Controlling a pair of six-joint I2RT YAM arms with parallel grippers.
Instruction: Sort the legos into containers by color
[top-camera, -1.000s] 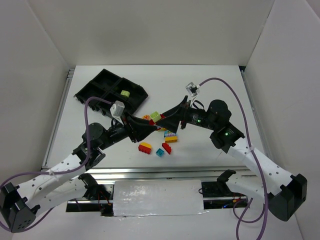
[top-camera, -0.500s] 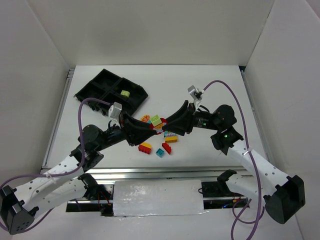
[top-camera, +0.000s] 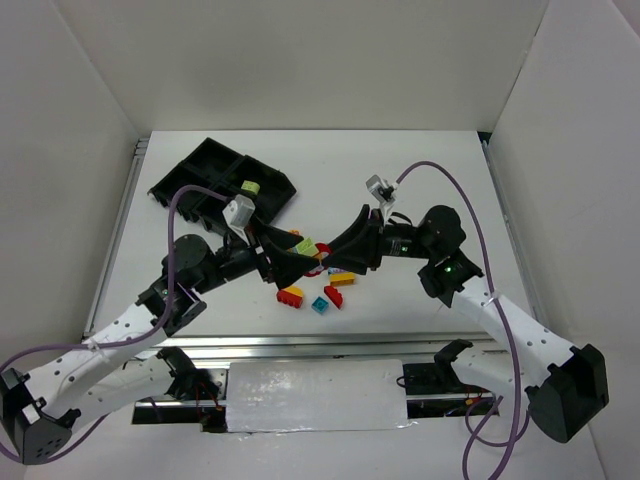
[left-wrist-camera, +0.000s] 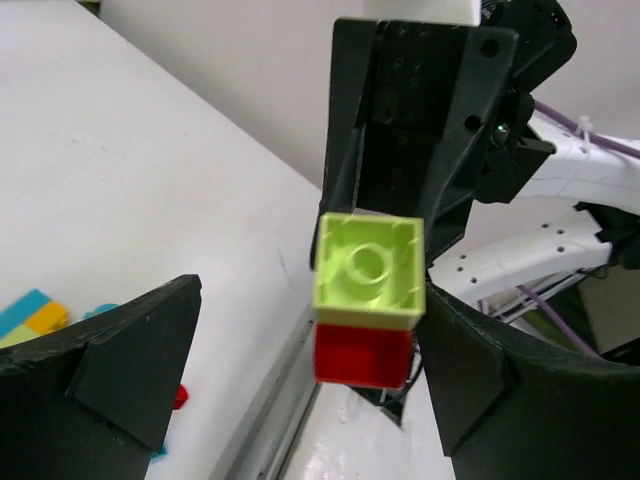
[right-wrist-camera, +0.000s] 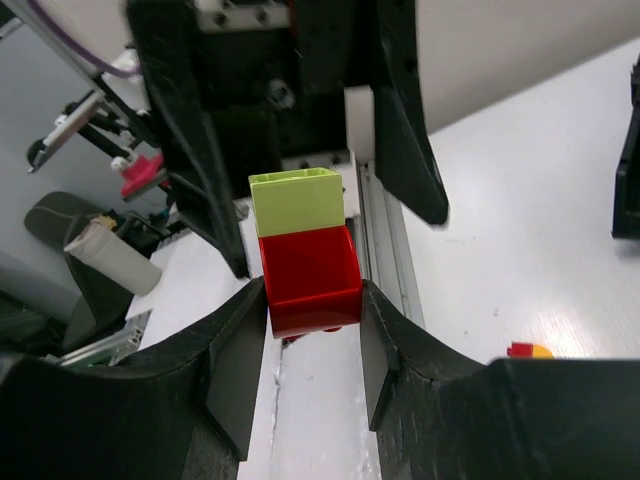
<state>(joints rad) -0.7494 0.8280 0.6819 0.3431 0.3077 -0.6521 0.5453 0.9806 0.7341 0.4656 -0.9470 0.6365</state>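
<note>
A pale green lego (left-wrist-camera: 368, 270) stacked on a red lego (left-wrist-camera: 362, 352) hangs above the table between both grippers. My right gripper (right-wrist-camera: 312, 320) is shut on the red lego (right-wrist-camera: 310, 278), with the green one (right-wrist-camera: 296, 202) sticking out past its fingers. My left gripper (left-wrist-camera: 310, 370) stands open around the pair, its fingers apart from it on both sides. In the top view the two grippers meet at the pair (top-camera: 308, 246), the left gripper (top-camera: 294, 252) facing the right gripper (top-camera: 326, 250). The black tray of containers (top-camera: 215, 175) lies at the far left, with one green lego (top-camera: 249, 187) in a compartment.
Loose legos lie on the table below the grippers: a red-and-yellow one (top-camera: 291, 295), a teal one (top-camera: 320, 305), a red one (top-camera: 333, 296) and a yellow one (top-camera: 343, 279). White walls enclose the table on the left, back and right.
My right gripper closed on the red lego of the stacked pair. My left gripper, shut on the pair before, has since opened, its fingers now apart from the bricks.
</note>
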